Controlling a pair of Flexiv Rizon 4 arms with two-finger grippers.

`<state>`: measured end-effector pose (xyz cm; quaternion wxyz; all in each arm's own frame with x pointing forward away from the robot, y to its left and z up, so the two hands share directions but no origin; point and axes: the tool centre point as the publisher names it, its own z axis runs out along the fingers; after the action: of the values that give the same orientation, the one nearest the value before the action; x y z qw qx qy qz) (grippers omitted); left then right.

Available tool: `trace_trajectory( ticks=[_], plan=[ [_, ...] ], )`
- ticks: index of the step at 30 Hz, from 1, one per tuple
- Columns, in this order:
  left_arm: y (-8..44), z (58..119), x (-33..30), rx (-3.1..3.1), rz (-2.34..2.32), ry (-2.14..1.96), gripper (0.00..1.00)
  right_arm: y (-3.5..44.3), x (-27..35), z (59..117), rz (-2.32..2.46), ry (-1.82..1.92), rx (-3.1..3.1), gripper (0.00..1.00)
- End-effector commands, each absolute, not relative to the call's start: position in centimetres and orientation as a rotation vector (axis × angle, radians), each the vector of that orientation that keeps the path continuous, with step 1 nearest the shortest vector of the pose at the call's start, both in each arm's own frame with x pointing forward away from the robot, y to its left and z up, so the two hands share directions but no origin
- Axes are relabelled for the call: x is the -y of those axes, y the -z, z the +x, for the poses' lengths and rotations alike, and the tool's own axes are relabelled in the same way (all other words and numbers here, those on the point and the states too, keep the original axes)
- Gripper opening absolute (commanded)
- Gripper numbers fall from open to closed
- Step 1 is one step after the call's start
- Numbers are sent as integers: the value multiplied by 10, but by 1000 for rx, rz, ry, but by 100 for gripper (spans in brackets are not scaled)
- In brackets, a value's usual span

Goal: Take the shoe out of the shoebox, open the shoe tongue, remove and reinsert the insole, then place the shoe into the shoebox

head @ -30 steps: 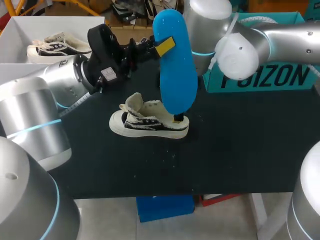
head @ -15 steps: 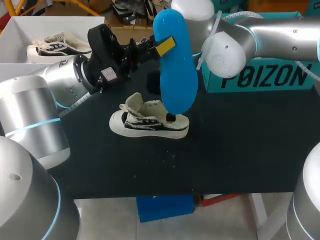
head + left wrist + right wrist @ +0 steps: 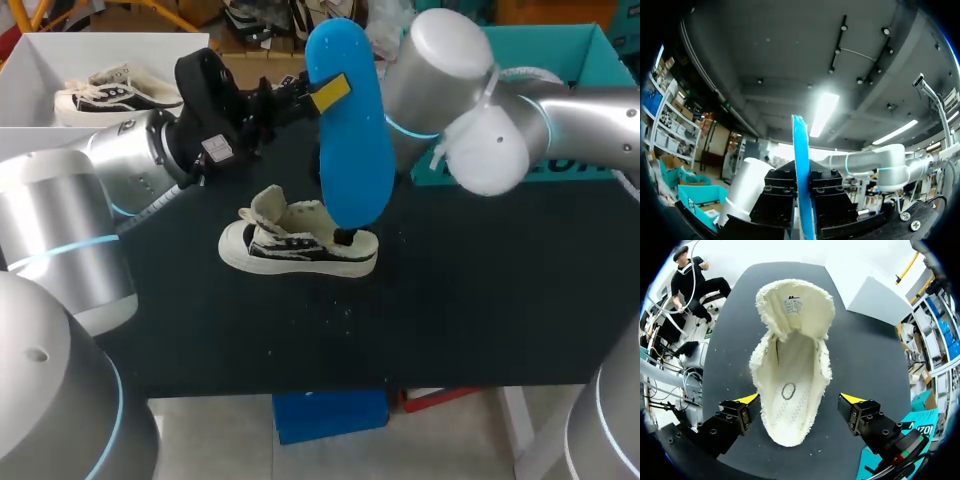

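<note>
Head view: the shoe [image 3: 298, 243] lies on its sole at the middle of the black table [image 3: 480, 300], toe toward the frame's left, tongue pulled up. The left gripper [image 3: 325, 92], reaching in from the left, holds the blue insole [image 3: 350, 125] upright at upper centre – its lower end sits at the shoe's heel opening. The right arm [image 3: 470, 130] enters from the upper right, in front of the teal shoebox [image 3: 600, 60].

Left wrist view: the insole shows edge-on, pinched from both sides between the fingers.

Right wrist view: the right gripper [image 3: 800, 402] hangs above the shoe's heel, its fingers spread wide to either side – neither touches the shoe.
</note>
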<state>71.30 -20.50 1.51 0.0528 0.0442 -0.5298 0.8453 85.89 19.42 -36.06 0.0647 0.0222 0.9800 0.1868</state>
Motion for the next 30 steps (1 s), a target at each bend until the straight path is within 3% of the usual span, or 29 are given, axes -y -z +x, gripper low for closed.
trace_trajectory(
  ticks=[1, 16, 30],
  plan=[
    [-15, 713, 207, 1612, 135, -2573, 0, 365, -186, 852, 38, -903, -2824, 100],
    [-15, 713, 207, 1612, 135, -2573, 0, 370, -193, 853, 49, -1267, -2681, 100],
    [-15, 713, 207, 1612, 135, -2573, 0, 386, -186, 845, 68, -1328, -2672, 100]
  ],
)
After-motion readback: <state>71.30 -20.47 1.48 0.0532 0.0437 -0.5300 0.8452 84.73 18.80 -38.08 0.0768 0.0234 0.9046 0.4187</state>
